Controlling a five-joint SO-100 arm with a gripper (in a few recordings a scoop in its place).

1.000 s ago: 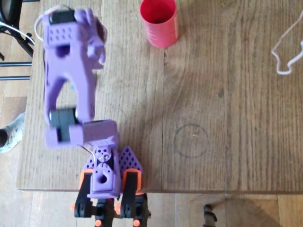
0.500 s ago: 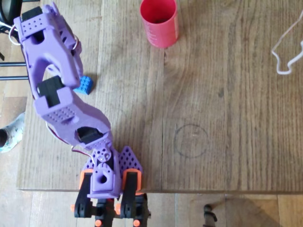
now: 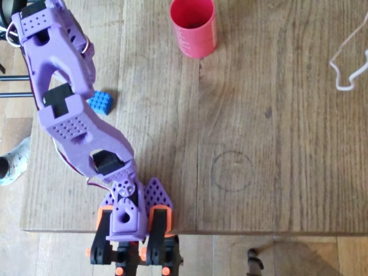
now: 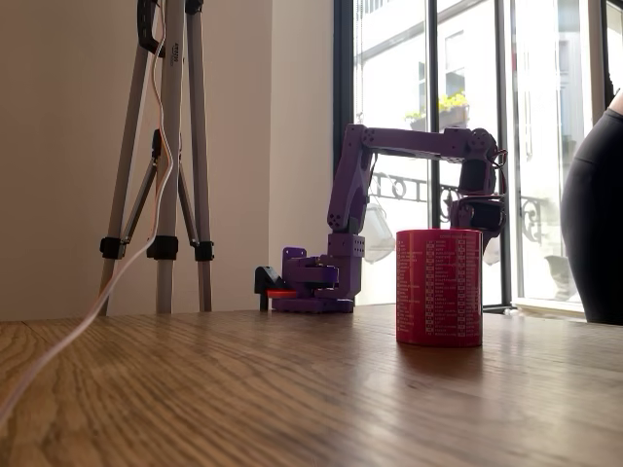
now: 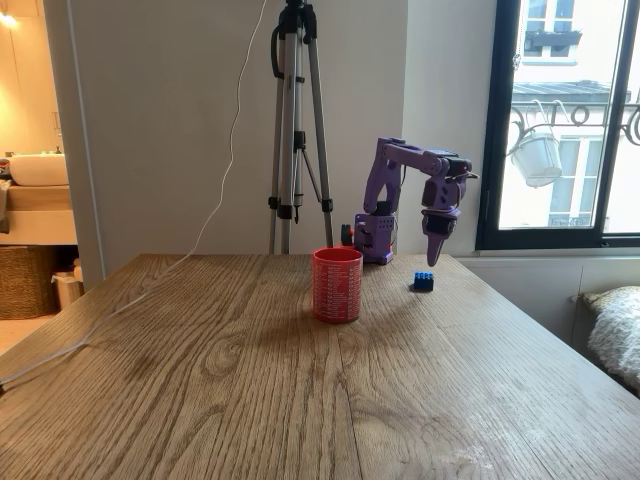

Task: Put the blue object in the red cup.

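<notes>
The blue object [image 3: 100, 102], a small studded brick, lies on the wooden table near its left edge in the overhead view. It lies right of the cup in a fixed view [image 5: 424, 282]. The red cup [image 3: 195, 26] stands upright and apart from it out on the table, and it shows in both fixed views [image 5: 337, 284] [image 4: 439, 287]. My purple arm [image 3: 63, 86] reaches over the table's left part, just left of the brick. My gripper [image 5: 432, 258] points straight down, a little above the table, just beyond the brick. Its fingers taper together with nothing between them.
A white cable [image 3: 348, 63] lies at the table's right side. A pencilled circle [image 3: 232, 171] marks the middle. A tripod [image 5: 295, 130] stands behind the table next to the arm's base [image 3: 123, 221]. A person [image 4: 596, 214] stands at the right edge.
The arm has swung left from over the brick, uncovering it. In the last half second it shifted slightly further left and down. Brick and cup have not moved.
</notes>
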